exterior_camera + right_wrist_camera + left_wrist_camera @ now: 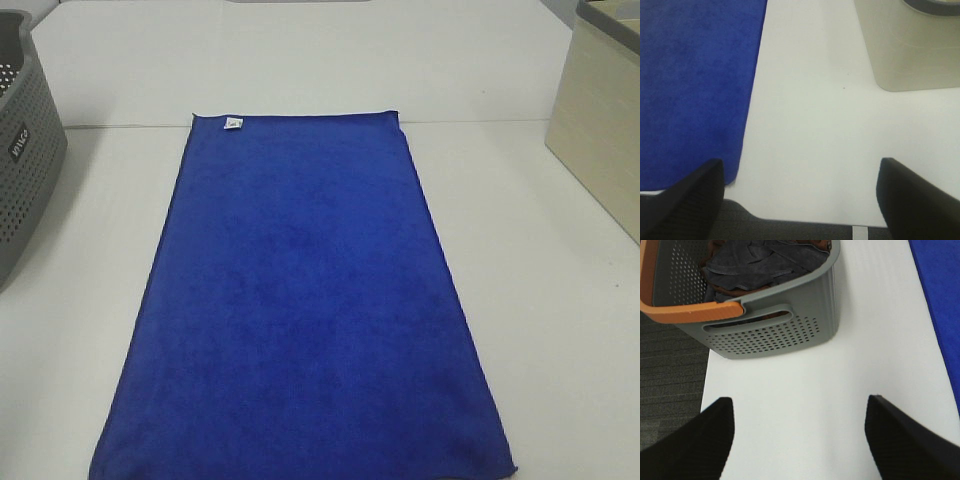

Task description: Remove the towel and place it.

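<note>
The towel (300, 310), a large royal-blue cloth with stitched edges and a small white tag (235, 124) at its far edge, lies flat down the middle of the white table (560, 300). Neither gripper shows in the exterior view. In the left wrist view my left gripper (799, 432) is open and empty above bare table, with the towel's edge (942, 295) off to one side. In the right wrist view my right gripper (800, 197) is open and empty at the table's front edge, beside the towel's near corner (695, 90).
A grey perforated laundry basket (25, 165) with orange handle (690, 312) holds dark clothes (760, 262) at the table's left. A beige box (605, 140) stands at the right; it also shows in the right wrist view (912, 45). Dark floor (667, 380) lies beyond the table's edge.
</note>
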Robot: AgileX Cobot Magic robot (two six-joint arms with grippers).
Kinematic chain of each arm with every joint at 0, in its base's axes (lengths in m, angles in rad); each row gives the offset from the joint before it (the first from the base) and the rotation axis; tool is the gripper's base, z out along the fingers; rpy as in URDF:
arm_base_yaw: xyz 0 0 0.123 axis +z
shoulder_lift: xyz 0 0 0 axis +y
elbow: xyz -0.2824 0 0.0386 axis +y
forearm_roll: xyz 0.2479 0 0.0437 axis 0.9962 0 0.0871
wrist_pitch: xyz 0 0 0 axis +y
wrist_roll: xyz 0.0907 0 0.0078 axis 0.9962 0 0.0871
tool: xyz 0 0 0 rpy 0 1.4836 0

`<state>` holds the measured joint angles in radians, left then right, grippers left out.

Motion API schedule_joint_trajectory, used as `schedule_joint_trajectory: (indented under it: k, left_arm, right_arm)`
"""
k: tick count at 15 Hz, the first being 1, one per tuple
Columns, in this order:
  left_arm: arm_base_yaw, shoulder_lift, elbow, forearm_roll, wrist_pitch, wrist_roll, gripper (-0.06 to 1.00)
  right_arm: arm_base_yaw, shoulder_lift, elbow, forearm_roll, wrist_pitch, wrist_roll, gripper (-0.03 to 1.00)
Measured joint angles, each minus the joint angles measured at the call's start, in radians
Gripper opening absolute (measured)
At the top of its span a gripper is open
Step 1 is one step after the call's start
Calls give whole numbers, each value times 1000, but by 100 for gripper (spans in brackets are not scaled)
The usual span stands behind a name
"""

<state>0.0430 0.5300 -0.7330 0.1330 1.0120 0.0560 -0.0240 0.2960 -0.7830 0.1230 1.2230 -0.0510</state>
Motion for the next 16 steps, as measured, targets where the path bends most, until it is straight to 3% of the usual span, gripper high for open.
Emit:
schedule_joint_trajectory:
  k: [3,7,11,16]
  left_arm:
    - [0,-254,150,1,-7,0,69]
    - [0,-511,215,-49,58,13,69]
    - [0,-536,215,-68,64,19,69]
    - [0,-536,215,-75,64,19,69]
  right_arm:
    - [0,-175,133,-2,1,-4,81]
    - [0,-300,260,-2,1,-75,79]
    - [0,-300,320,10,-90,-117,76]
    - [0,-300,322,19,-104,-117,76]
